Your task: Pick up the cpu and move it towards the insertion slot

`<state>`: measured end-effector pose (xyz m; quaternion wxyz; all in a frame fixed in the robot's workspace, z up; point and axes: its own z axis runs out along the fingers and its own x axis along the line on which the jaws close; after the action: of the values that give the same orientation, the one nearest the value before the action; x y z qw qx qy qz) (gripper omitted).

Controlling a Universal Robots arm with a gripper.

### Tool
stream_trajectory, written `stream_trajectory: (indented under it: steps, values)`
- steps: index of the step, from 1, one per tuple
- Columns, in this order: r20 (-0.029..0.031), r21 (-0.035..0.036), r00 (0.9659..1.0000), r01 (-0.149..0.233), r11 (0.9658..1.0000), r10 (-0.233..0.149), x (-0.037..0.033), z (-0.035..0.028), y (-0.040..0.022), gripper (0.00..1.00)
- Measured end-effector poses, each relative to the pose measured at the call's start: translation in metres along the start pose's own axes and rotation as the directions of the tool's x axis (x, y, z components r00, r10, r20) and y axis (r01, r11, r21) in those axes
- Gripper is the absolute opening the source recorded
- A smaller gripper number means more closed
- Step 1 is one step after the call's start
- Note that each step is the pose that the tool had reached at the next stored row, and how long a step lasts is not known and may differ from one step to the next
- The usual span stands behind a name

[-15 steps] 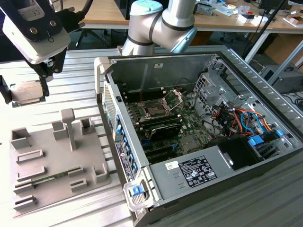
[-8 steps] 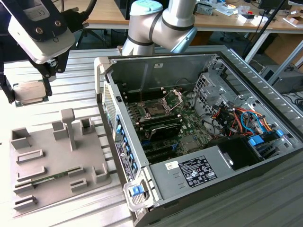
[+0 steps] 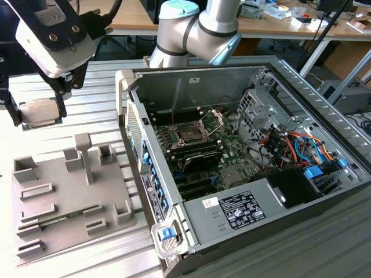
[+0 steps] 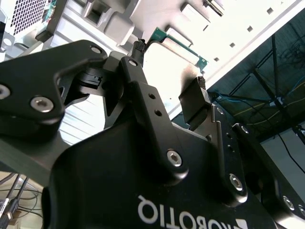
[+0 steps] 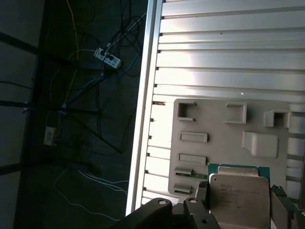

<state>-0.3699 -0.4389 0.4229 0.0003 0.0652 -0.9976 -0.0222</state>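
The cpu [image 3: 39, 112], a flat square chip with a pale metal top and green edge, hangs in the air above the slatted table at the exterior view's left, past the far end of the grey tray [image 3: 69, 197]. My gripper [image 3: 36, 117] is shut on the cpu, one black finger on each side. In the first wrist view the cpu [image 5: 240, 198] sits between the fingers [image 5: 202, 200] with the tray below it. In the second wrist view the cpu [image 4: 171, 67] shows from underneath. The insertion slot [image 3: 191, 134] lies inside the open computer case, its hinged plate [image 3: 217, 119] raised.
The case's near wall [image 3: 136, 133] stands between the gripper and the slot. A thin green memory stick [image 3: 58, 219] lies in the tray, which carries upright posts [image 3: 84, 153]. Drive cages and cables [image 3: 290, 145] fill the case's right. Cables lie on the floor [image 5: 81, 95] past the table edge.
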Motion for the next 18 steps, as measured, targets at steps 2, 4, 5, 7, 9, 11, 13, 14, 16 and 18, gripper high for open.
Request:
stream_trajectory:
  steps: [2,4,5,7,9,11,13,14,16,18]
  values:
    - [0.0001,0.0000,1.0000,0.000,1.0000,0.000,-0.0008,0.0000,-0.0001,0.55]
    - [0.0000,0.0000,1.0000,0.000,1.0000,0.000,-0.0013,0.0000,-0.0002,0.55]
    - [0.0000,0.0000,1.0000,0.000,1.0000,0.000,-0.0016,0.0000,-0.0002,0.55]
    - [0.0001,0.0000,1.0000,0.000,1.0000,0.000,-0.0019,0.0001,-0.0003,0.55]
    - [0.0000,0.0000,1.0000,0.000,1.0000,0.000,-0.0024,0.0000,-0.0003,0.55]
    - [0.0000,0.0000,1.0000,0.000,1.0000,0.000,-0.0030,0.0001,-0.0004,0.55]
    - [0.0000,0.0000,1.0000,0.000,1.0000,0.000,-0.0038,0.0000,-0.0005,0.55]
    - [0.0000,0.0000,1.0000,0.000,1.0000,0.000,-0.0042,0.0001,-0.0006,0.55]
    - [0.0001,-0.0001,1.0000,0.000,1.0000,0.000,-0.0048,0.0001,-0.0007,0.55]
    - [0.0001,0.0000,1.0000,0.000,1.0000,0.000,-0.0054,0.0001,-0.0007,0.55]
